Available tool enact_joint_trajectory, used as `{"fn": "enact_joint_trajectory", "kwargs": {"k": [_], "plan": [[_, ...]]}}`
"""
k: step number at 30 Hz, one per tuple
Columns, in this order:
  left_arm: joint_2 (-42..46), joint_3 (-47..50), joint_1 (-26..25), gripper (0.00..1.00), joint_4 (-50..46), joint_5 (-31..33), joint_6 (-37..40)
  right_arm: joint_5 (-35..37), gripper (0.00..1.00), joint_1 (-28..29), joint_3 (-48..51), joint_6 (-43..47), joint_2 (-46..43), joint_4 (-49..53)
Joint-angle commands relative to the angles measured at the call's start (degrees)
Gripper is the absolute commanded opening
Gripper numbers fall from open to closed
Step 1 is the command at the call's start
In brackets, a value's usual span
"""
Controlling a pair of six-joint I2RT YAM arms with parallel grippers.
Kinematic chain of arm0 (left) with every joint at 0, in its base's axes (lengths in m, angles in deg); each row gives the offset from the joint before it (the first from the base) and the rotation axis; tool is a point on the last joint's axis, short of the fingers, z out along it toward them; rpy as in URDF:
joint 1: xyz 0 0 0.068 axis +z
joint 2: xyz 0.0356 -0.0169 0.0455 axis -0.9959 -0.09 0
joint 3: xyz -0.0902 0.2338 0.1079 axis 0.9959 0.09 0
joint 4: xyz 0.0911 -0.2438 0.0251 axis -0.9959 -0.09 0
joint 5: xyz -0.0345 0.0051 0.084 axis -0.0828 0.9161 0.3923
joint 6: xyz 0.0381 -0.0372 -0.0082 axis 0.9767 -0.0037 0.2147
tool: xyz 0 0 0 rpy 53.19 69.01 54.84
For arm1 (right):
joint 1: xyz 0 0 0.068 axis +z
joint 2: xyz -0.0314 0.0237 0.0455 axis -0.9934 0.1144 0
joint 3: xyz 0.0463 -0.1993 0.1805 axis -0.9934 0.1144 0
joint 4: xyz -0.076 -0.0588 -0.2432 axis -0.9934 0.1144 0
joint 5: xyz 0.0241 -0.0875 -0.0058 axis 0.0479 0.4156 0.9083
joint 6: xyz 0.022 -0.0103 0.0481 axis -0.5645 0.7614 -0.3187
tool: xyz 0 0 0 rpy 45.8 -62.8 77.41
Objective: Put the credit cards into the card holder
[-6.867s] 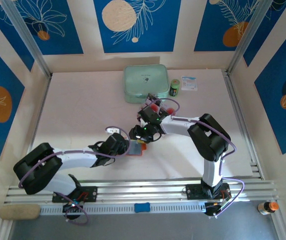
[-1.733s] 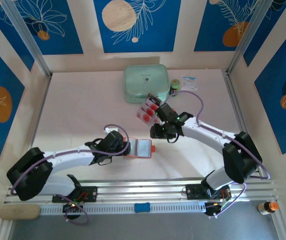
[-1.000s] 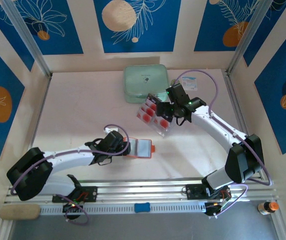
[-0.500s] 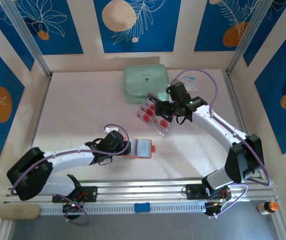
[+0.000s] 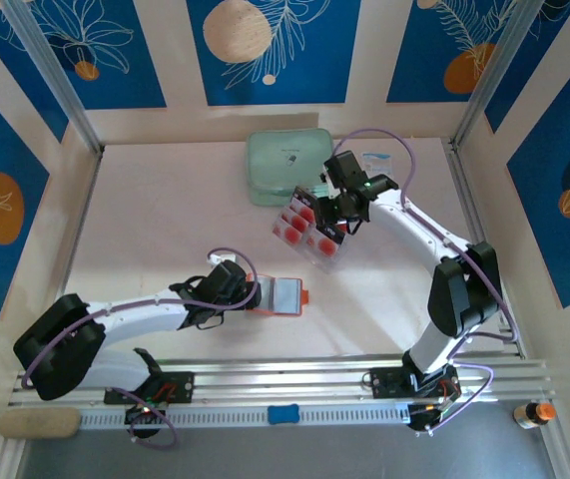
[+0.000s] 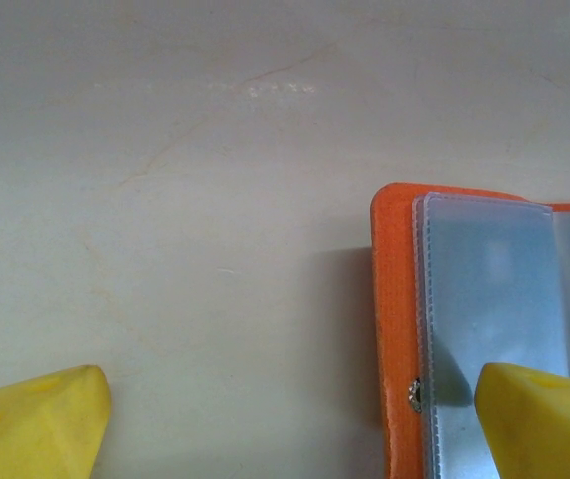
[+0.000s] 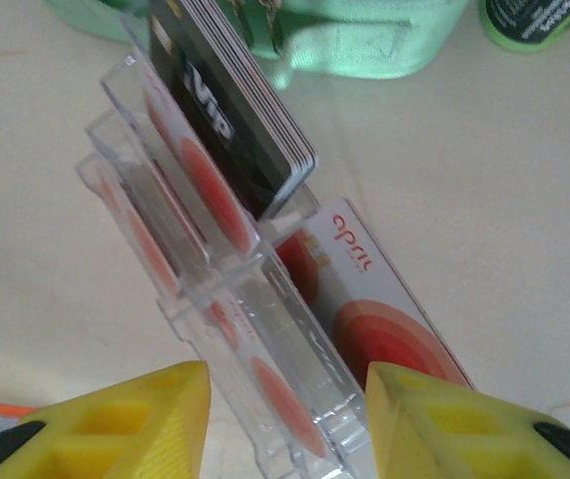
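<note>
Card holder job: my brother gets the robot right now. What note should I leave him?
Left hand: open, one finger over the open orange card holder.
Right hand: astride the clear tray at its end; grip unclear.
Credit cards: standing in the tray, one flat beside it.
Done: holder lies open; no card visible in its sleeve.
Left to do: move the cards into the holder.

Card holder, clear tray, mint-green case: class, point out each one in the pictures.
card holder (image 6: 392,329), left wrist view, on its orange cover edge.
clear tray (image 7: 227,291), right wrist view, on a clear divider wall.
mint-green case (image 5: 286,165), top view, on the lid's middle.
</note>
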Motion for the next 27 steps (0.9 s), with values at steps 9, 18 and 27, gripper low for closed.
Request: {"fn": "enact_joint_trajectory", "kwargs": {"k": [9, 18, 27], "plan": [[0.1, 0.8, 0.5, 0.94, 0.6, -0.5, 0.2, 4.2, 0.3, 1.2, -4.4, 4.1, 5.3, 4.1], [0.3, 0.9, 0.6, 0.94, 0.7, -0.5, 0.2, 5.9, 0.28, 1.5, -4.3, 4.9, 7.3, 3.9], [0.3, 1.0, 0.5, 0.94, 0.8, -0.5, 0.0, 5.6, 0.22, 1.9, -3.3, 5.8, 7.8, 3.8]]}}
